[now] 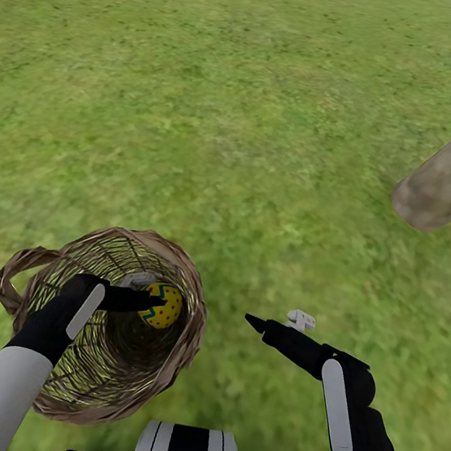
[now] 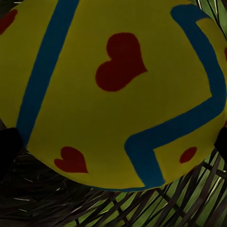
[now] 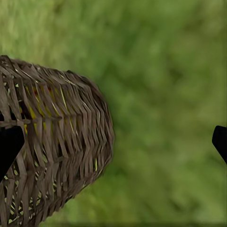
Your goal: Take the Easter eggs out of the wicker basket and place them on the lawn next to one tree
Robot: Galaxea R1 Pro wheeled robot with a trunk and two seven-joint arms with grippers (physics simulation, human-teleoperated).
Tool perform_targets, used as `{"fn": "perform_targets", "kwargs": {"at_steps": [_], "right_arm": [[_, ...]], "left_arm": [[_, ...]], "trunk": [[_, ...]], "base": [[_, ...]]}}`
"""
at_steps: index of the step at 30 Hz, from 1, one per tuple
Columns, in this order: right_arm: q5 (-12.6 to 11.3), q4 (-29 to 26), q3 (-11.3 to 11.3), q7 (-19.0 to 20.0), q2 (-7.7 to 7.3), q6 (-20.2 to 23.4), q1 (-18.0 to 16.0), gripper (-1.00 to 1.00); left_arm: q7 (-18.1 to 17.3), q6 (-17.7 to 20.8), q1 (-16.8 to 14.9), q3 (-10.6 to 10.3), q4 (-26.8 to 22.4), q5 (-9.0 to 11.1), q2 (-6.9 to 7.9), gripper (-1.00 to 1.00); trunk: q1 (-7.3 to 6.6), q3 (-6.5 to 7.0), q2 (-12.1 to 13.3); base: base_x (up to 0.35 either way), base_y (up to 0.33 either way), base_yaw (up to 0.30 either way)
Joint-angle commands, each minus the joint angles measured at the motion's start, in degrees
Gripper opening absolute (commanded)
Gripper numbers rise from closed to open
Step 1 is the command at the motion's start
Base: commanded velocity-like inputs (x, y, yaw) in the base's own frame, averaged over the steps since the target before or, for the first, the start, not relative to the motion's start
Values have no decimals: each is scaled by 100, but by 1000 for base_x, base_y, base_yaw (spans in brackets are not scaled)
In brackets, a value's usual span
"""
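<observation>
My left claw (image 1: pixel 150 303) grips an egg (image 1: pixel 163 306) inside the basket (image 1: pixel 185 336); my right claw (image 1: pixel 275 323) hangs open, empty, over grass (image 1: pixel 253 149).

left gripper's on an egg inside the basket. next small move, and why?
Probably lift the left gripper straight up out of the wicker basket: it looks shut on the egg, which sits below the rim. The right gripper hangs open and empty beside the basket.

Black grippers (image 1: pixel 156 303), white-striped, grey forearms.
</observation>
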Motion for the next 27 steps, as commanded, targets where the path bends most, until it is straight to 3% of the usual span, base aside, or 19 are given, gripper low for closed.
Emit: {"fn": "perform_targets", "kwargs": {"at_steps": [1, 27], "right_arm": [[47, -2, -16, 58, 6, 30, -3, 100], [47, -1, -16, 58, 6, 30, -3, 100]], "left_arm": [[-31, -1, 0, -6, 179, -128, 3, -100], [-38, -1, 2, -6, 145, -87, 12, -100]], "trunk": [[1, -4, -1], [1, -4, -1]], "base": [[0, 0, 0], [16, 0, 0]]}}
